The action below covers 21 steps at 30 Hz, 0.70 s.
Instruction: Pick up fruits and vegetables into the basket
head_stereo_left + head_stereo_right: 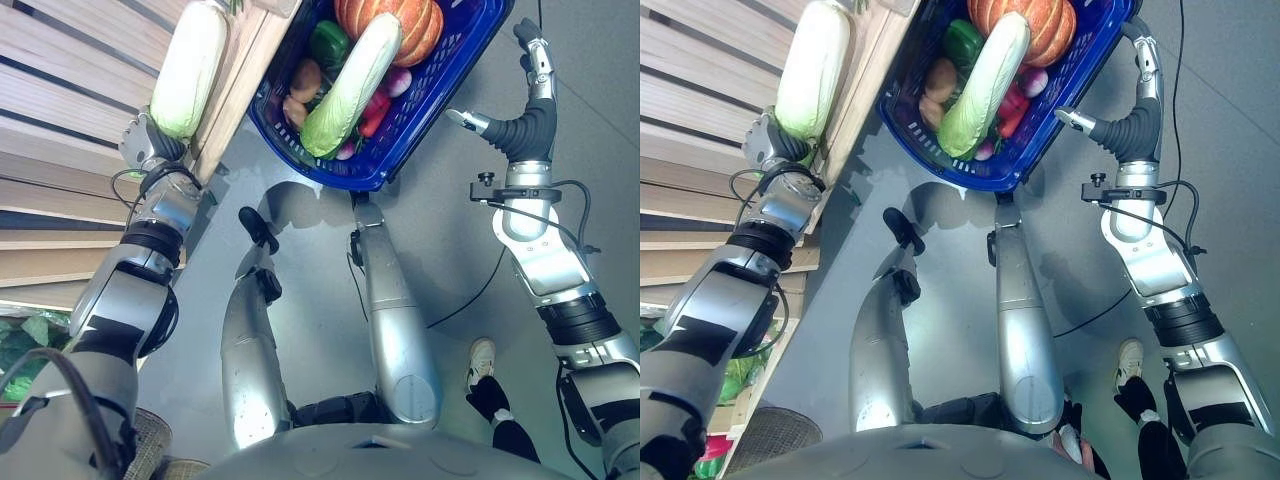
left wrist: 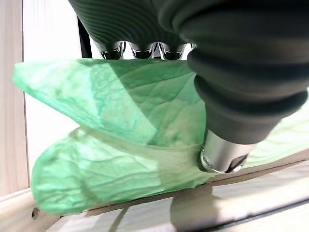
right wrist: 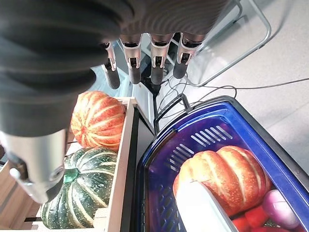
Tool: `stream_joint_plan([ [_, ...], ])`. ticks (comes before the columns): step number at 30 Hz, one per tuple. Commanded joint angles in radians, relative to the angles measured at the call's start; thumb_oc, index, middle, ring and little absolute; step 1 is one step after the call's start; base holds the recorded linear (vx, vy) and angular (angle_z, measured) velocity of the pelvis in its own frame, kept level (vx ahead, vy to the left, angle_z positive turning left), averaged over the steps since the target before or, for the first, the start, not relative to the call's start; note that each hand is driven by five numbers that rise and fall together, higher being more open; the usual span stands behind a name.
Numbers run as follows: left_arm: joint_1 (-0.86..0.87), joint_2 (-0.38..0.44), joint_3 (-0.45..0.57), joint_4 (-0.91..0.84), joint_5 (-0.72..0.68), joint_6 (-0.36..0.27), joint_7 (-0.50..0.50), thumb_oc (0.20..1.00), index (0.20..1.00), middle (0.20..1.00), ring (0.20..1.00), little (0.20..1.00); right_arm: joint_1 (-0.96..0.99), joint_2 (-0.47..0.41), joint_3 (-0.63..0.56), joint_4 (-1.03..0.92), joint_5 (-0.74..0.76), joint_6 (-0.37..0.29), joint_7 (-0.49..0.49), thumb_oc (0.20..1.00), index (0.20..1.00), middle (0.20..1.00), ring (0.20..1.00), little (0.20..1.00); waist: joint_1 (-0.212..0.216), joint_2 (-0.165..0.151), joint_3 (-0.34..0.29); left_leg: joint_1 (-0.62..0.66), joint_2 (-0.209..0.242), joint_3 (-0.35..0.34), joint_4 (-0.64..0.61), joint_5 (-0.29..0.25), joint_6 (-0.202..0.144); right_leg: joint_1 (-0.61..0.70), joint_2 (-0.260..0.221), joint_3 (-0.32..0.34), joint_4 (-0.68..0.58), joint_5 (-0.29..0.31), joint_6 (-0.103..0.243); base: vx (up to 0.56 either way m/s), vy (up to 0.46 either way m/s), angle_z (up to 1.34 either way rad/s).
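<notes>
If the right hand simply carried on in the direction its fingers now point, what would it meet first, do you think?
Probably nothing soon: the right hand, fingers straight, points past the blue basket towards grey floor and a metal frame. The orange pumpkin lies to the side of that line; depth is uncertain.

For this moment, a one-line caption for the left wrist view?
Left hand closed on a leafy green cabbage over the wooden shelf.

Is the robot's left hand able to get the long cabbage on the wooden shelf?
Probably yes. The left hand is already at the near end of the cabbage on the shelf, its fingers on the leaves, and nothing lies between them. Whether it grips firmly isn't clear.
</notes>
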Motion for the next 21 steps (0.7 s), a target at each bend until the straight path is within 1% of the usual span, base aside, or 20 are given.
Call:
stream_joint_plan([
  [1, 0.072, 0.011, 0.004, 0.067, -0.017, -0.016, -0.03, 0.2, 0.2, 0.2, 0.2, 0.2, 0.033, 0.034, -0.019, -0.061, -0.013, -0.071, -0.022, 1.0, 1.0, 1.0, 1.0, 1.0, -0.004, -0.051, -0.036, -0.037, 0.018, -0.001, 0.084, -0.024, -0.009, 0.05, -0.007, 0.0, -0.001, -0.006, 0.056, -0.01, 0.037, 0.0],
  [4, 0.087, 0.015, 0.008, 0.044, -0.015, -0.033, -0.026, 0.2, 0.2, 0.2, 0.2, 0.2, 0.042, 0.03, -0.03, -0.08, -0.038, -0.064, -0.019, 1.0, 1.0, 1.0, 1.0, 1.0, -0.001, -0.049, -0.036, -0.019, 0.014, -0.003, 0.083, -0.027, -0.009, 0.069, -0.012, -0.004, -0.002, -0.009, 0.056, -0.01, 0.033, 0.01],
  [6, 0.103, 0.022, 0.014, 0.026, -0.003, -0.062, -0.023, 0.2, 0.2, 0.2, 0.2, 0.2, 0.049, 0.021, -0.038, -0.096, -0.094, -0.052, -0.02, 1.0, 1.0, 1.0, 1.0, 1.0, 0.003, -0.046, -0.036, 0.006, 0.011, -0.005, 0.077, -0.029, -0.008, 0.09, -0.019, -0.01, -0.004, -0.011, 0.058, -0.01, 0.047, 0.02],
  [7, 0.109, 0.024, 0.014, 0.014, 0.004, -0.068, -0.022, 0.2, 0.2, 0.2, 0.2, 0.2, 0.05, 0.017, -0.04, -0.101, -0.116, -0.046, -0.019, 1.0, 1.0, 1.0, 1.0, 1.0, 0.005, -0.046, -0.036, 0.016, 0.01, -0.006, 0.075, -0.03, -0.007, 0.1, -0.022, -0.012, -0.007, -0.011, 0.059, -0.02, 0.047, 0.01],
  [8, 0.12, 0.03, 0.016, -0.006, 0.012, -0.074, -0.025, 0.2, 0.2, 0.2, 0.2, 0.2, 0.053, 0.007, -0.045, -0.113, -0.139, -0.038, -0.012, 1.0, 1.0, 1.0, 1.0, 1.0, 0.009, -0.044, -0.036, 0.032, 0.008, -0.007, 0.071, -0.031, -0.006, 0.117, -0.027, -0.016, -0.012, -0.012, 0.06, -0.02, 0.041, 0.0],
  [10, 0.14, 0.042, 0.022, -0.044, 0.03, -0.094, -0.026, 0.2, 0.2, 0.2, 0.2, 0.2, 0.058, -0.008, -0.05, -0.134, -0.137, -0.034, 0.016, 1.0, 1.0, 1.0, 1.0, 1.0, 0.016, -0.045, -0.036, 0.059, 0.007, -0.008, 0.065, -0.033, -0.005, 0.147, -0.035, -0.024, -0.021, -0.012, 0.063, -0.01, 0.017, 0.0],
  [11, 0.151, 0.046, 0.026, -0.061, 0.037, -0.106, -0.022, 0.2, 0.2, 0.2, 0.2, 0.2, 0.062, -0.011, -0.052, -0.141, -0.12, -0.045, 0.035, 1.0, 1.0, 1.0, 1.0, 1.0, 0.019, -0.046, -0.036, 0.072, 0.007, -0.009, 0.061, -0.033, -0.004, 0.162, -0.038, -0.028, -0.027, -0.011, 0.064, 0.0, 0.0, 0.0],
  [13, 0.183, 0.061, 0.038, -0.121, 0.052, -0.154, -0.014, 0.2, 0.2, 0.2, 0.2, 0.2, 0.077, -0.013, -0.059, -0.164, 0.001, -0.076, 0.101, 1.0, 1.0, 1.0, 1.0, 1.0, 0.031, -0.049, -0.036, 0.106, 0.006, -0.012, 0.052, -0.036, -0.002, 0.2, -0.047, -0.039, -0.039, -0.01, 0.068, -0.01, 0.0, 0.02],
  [15, 0.207, 0.072, 0.047, -0.174, 0.063, -0.195, -0.008, 0.2, 0.2, 0.2, 0.2, 0.2, 0.088, 0.001, -0.063, -0.17, 0.058, -0.092, 0.15, 1.0, 1.0, 1.0, 1.0, 1.0, 0.043, -0.051, -0.036, 0.133, 0.004, -0.016, 0.045, -0.036, -0.002, 0.233, -0.054, -0.048, -0.051, -0.009, 0.071, -0.02, -0.013, 0.05],
  [17, 0.228, 0.084, 0.053, -0.221, 0.068, -0.238, 0.007, 0.2, 0.2, 0.2, 0.2, 0.2, 0.096, 0.011, -0.062, -0.175, 0.099, -0.106, 0.19, 1.0, 1.0, 1.0, 1.0, 1.0, 0.054, -0.053, -0.036, 0.157, 0.002, -0.017, 0.038, -0.037, 0.0, 0.261, -0.06, -0.058, -0.062, -0.007, 0.073, -0.02, -0.012, 0.07],
  [18, 0.251, 0.099, 0.063, -0.288, 0.063, -0.25, 0.008, 0.2, 0.2, 0.2, 0.2, 0.2, 0.101, 0.019, -0.062, -0.186, 0.126, -0.108, 0.216, 1.0, 1.0, 1.0, 1.0, 1.0, 0.067, -0.055, -0.036, 0.179, 0.0, -0.02, 0.033, -0.039, 0.001, 0.289, -0.067, -0.068, -0.072, -0.007, 0.075, -0.02, -0.011, 0.11],
  [19, 0.262, 0.104, 0.067, -0.312, 0.058, -0.257, 0.008, 0.2, 0.2, 0.2, 0.2, 0.2, 0.104, 0.022, -0.062, -0.189, 0.134, -0.11, 0.223, 1.0, 1.0, 1.0, 1.0, 1.0, 0.071, -0.056, -0.036, 0.188, -0.001, -0.022, 0.031, -0.04, 0.002, 0.301, -0.069, -0.072, -0.076, -0.007, 0.075, -0.02, -0.029, 0.1],
  [20, 0.292, 0.113, 0.078, -0.371, 0.056, -0.285, 0.019, 0.2, 0.2, 0.2, 0.2, 0.2, 0.111, 0.035, -0.059, -0.195, 0.155, -0.121, 0.248, 1.0, 1.0, 1.0, 1.0, 1.0, 0.085, -0.058, -0.036, 0.212, -0.004, -0.026, 0.026, -0.042, 0.004, 0.33, -0.074, -0.082, -0.084, -0.007, 0.077, -0.01, -0.029, 0.07],
  [21, 0.303, 0.115, 0.084, -0.403, 0.057, -0.294, 0.02, 0.2, 0.2, 0.2, 0.2, 0.2, 0.112, 0.042, -0.06, -0.199, 0.164, -0.122, 0.259, 1.0, 1.0, 1.0, 1.0, 1.0, 0.092, -0.058, -0.036, 0.222, -0.006, -0.028, 0.023, -0.043, 0.005, 0.343, -0.076, -0.086, -0.088, -0.007, 0.077, -0.01, -0.031, 0.11],
])
